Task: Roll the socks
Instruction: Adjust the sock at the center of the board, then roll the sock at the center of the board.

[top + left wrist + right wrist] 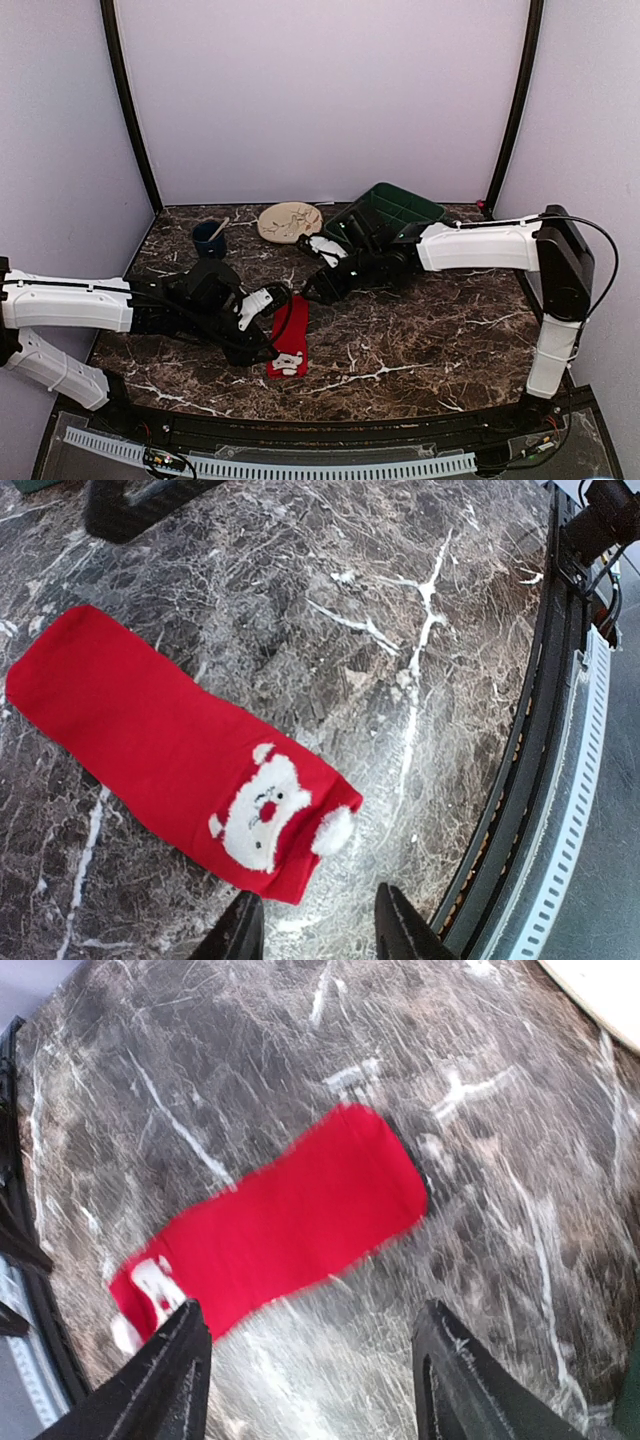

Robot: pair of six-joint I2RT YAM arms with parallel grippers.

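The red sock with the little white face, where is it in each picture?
Top external: the red sock lies flat, low down and just left of centre.
Left wrist: the sock slants from upper left down to bottom centre.
Right wrist: the sock crosses the middle, from lower left to upper right.
Shared landmark: the white face at one end of it.

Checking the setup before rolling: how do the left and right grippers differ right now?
The left gripper sits at the Santa-face end of the sock; the right gripper is by its plain end. The right gripper's jaws stand wider than the left gripper's. Both are open, holding nothing.
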